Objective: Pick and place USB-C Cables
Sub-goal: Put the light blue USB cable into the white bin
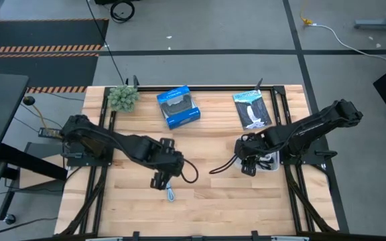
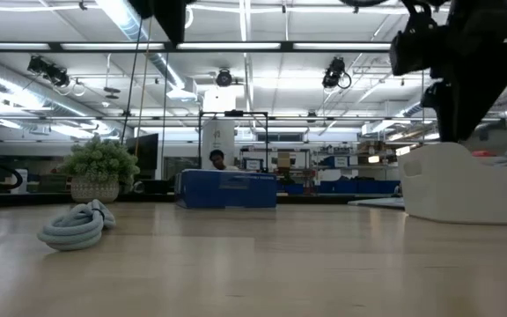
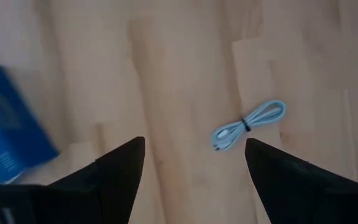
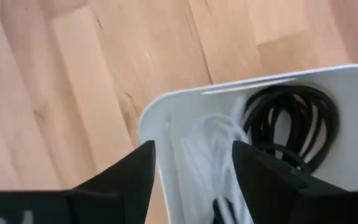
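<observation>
High view, left gripper [image 1: 165, 182]: above pale blue cable [image 1: 172, 194], fingers wide.
Right gripper [image 1: 248, 167]: over white bin [image 4: 166, 118], fingers apart, holding nothing.

A pale blue-grey cable [image 2: 77, 225] lies coiled on the wooden table [image 2: 253, 264] at the left; behind it stands a small potted plant [image 2: 100, 169]; a blue box [image 2: 227, 188] sits at the far middle; a white bin [image 2: 469, 183] stands at the right, a dark arm [image 2: 460, 53] hanging above it; a person [image 2: 217, 159] shows beyond the box.
</observation>
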You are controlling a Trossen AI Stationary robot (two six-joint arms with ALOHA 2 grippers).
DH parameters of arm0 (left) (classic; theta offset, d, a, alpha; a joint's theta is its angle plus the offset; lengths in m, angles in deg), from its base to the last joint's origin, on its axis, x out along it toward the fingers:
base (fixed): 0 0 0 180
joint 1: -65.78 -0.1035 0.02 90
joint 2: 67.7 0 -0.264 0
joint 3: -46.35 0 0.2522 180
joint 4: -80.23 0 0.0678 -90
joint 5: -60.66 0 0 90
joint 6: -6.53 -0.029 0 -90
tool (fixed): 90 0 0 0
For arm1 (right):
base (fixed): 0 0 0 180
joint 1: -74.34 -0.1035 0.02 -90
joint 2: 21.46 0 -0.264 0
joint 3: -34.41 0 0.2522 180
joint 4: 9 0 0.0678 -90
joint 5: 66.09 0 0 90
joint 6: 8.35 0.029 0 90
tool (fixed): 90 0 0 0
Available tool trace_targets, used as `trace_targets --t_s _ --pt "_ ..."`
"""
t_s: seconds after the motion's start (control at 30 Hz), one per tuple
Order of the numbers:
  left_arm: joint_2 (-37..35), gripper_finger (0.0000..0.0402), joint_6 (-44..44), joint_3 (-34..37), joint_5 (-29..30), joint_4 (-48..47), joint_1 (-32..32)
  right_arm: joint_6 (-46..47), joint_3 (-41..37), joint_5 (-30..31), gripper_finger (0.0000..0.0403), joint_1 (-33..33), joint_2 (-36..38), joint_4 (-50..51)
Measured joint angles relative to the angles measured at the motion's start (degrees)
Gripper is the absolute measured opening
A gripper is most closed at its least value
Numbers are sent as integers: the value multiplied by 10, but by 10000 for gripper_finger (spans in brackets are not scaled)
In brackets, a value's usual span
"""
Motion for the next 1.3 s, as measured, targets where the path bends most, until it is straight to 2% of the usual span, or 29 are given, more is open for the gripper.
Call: trace_targets --t_s 0.37,0.5,0.7,1.0,1.3 --pt "0 286 -41 140 -82 138 0 7 109 4 220 -13 0 113" --pt "0 286 -52 179 -88 179 5 7 153 8 220 -21 0 146" --pt "1 286 -130 244 -100 288 31 7 200 47 220 -37 1 177" --pt "1 282 -156 294 -100 335 45 9 208 66 220 -53 1 170" --pt "1 242 -215 357 -99 420 45 9 208 81 220 -62 1 159"
